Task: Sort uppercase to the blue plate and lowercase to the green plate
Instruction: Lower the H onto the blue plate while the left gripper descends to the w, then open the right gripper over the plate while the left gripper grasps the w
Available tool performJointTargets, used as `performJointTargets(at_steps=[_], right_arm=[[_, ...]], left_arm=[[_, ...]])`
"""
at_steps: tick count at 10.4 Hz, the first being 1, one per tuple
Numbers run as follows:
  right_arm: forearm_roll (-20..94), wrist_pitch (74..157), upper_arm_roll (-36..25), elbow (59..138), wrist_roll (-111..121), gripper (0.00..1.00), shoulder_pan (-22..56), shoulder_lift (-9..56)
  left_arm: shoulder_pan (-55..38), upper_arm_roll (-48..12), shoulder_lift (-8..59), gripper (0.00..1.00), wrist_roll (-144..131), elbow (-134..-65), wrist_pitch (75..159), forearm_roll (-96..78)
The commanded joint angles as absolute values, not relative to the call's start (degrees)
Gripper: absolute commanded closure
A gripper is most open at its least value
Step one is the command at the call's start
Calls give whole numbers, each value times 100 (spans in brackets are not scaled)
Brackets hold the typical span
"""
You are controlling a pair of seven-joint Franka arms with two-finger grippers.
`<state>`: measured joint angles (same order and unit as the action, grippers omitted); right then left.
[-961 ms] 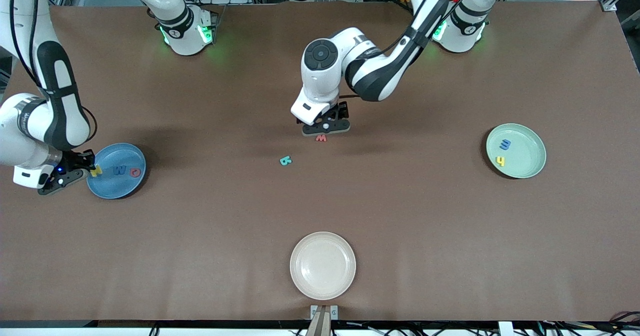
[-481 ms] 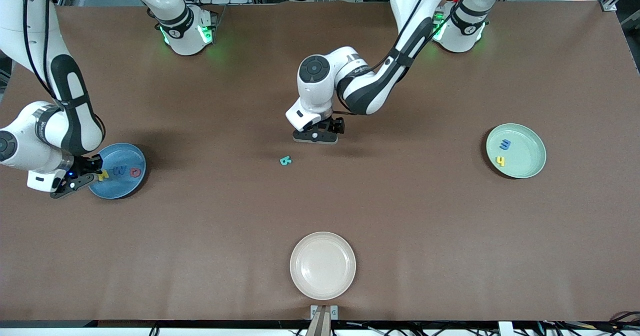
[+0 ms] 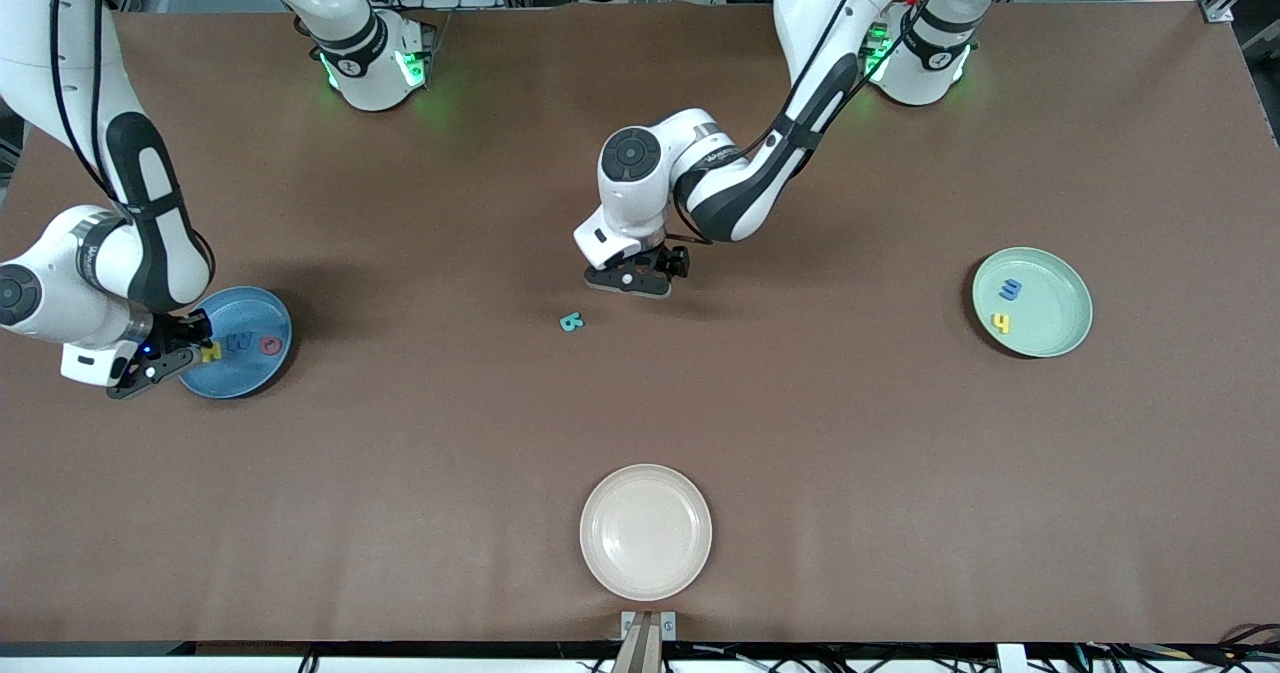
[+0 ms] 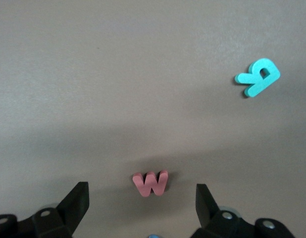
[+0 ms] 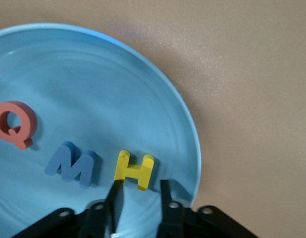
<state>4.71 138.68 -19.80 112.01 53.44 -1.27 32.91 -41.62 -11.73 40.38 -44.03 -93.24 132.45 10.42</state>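
Red w (image 4: 151,183): light, squashy foam; you pinch its flat sides.
Left gripper (image 4: 142,204): spread wide, straddling it.
Right gripper (image 5: 138,198): narrow, parting around yellow H (image 5: 134,169).

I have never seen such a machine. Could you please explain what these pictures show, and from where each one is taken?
Two white robot arms stand at a brown table. The wide picture comes from a high camera facing them. Each close picture comes from a camera on one arm's wrist. They are sorting foam letters.

The right arm reaches the blue plate, where Q, M and H lie. The right jaws stand a little apart at the H, holding nothing.

The left arm is over the table's middle. The left jaws are open on either side of a red w. A teal R lies nearby.

The green plate has a blue letter and a yellow h. A white plate sits nearest the camera.
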Motion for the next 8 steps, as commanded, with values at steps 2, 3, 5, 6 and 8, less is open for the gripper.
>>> performJointTargets(at_steps=[2, 3, 5, 6, 8], right_arm=[[563, 13318, -1811, 11145, 4724, 36, -114, 3147], [563, 13124, -1793, 11084, 4528, 35, -79, 3120], [554, 12606, -1793, 10768, 4264, 36, -9, 3103], [554, 12421, -1793, 10662, 4158, 36, 17, 3094], [554, 12165, -1732, 10521, 3878, 36, 26, 3024]], left_arm=[[-4148, -1239, 4219, 9, -4175, -9378, 13570, 1195], [-4140, -1231, 4219, 11, -4175, -9439, 13570, 1178], [-4148, -1239, 4280, 16, -4184, -9492, 13579, 1134], [-4157, -1239, 4272, 16, -4245, -9579, 13631, 1125], [-4140, -1239, 4245, 17, -4463, -9685, 13649, 994]])
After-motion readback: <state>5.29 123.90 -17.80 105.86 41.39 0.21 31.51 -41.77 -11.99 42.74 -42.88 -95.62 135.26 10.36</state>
